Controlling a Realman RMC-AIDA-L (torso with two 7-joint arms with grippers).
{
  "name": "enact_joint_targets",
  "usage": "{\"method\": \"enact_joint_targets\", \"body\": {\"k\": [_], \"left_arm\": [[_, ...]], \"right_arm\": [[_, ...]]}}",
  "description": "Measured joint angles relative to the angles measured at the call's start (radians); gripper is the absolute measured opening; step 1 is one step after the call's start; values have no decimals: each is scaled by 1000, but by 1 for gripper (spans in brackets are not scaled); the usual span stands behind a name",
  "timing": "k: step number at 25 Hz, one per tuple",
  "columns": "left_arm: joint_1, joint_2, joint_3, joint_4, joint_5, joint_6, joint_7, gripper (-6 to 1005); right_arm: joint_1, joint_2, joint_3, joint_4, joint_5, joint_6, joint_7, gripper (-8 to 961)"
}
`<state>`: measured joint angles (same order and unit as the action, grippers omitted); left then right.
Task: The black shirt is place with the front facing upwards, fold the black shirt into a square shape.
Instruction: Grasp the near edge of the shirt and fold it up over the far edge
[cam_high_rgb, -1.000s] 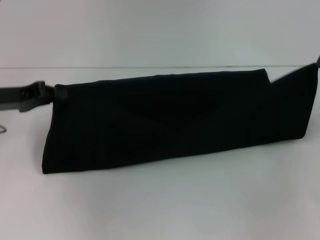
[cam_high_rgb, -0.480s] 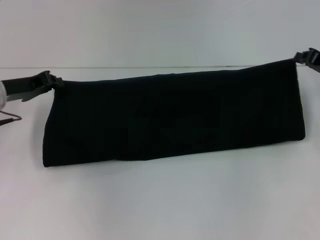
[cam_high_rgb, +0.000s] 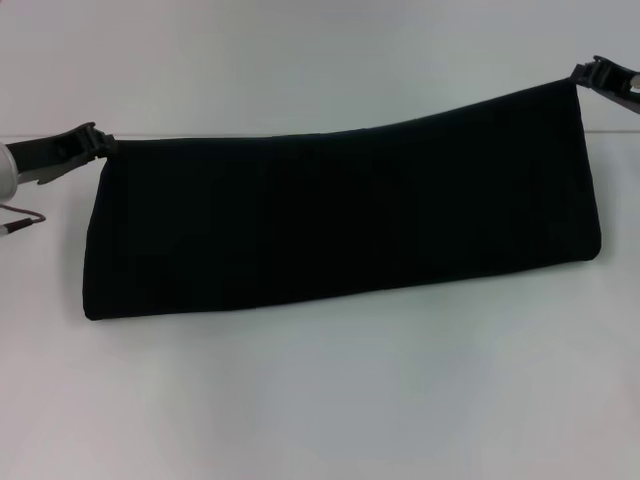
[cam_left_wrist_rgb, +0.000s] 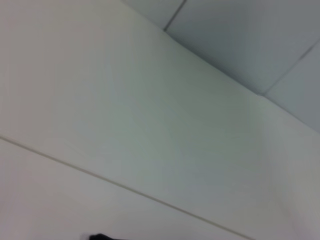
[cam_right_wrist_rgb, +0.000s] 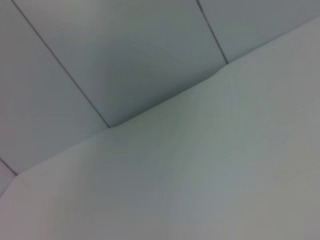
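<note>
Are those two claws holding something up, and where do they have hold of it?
Yes: the black shirt, folded long. Left claw pinches one top corner, right claw the other.

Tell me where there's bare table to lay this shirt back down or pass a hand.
The white table is bare in front of the black shirt, up to its lower fold. It is crowded along the shirt's top edge, where the left gripper and right gripper pinch the upper corners.

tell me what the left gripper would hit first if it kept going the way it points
The left gripper points inward at the black shirt, whose corner it pinches, so it would likely run into that cloth first; depth is unclear.
</note>
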<state>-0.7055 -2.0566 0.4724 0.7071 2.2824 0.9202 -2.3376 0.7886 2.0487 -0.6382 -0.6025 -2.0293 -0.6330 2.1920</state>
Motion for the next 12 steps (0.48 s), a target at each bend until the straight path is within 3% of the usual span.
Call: {"method": "enact_joint_targets", "body": {"k": [6, 12], "left_arm": [[-20, -17, 18, -8, 0, -88, 7, 3], [-28, -34, 93, -19, 2, -181, 0, 3]], "right_arm": [[31, 20, -97, 33, 0, 180, 0, 50], [54, 34, -185, 72, -2, 336, -1, 52]]}}
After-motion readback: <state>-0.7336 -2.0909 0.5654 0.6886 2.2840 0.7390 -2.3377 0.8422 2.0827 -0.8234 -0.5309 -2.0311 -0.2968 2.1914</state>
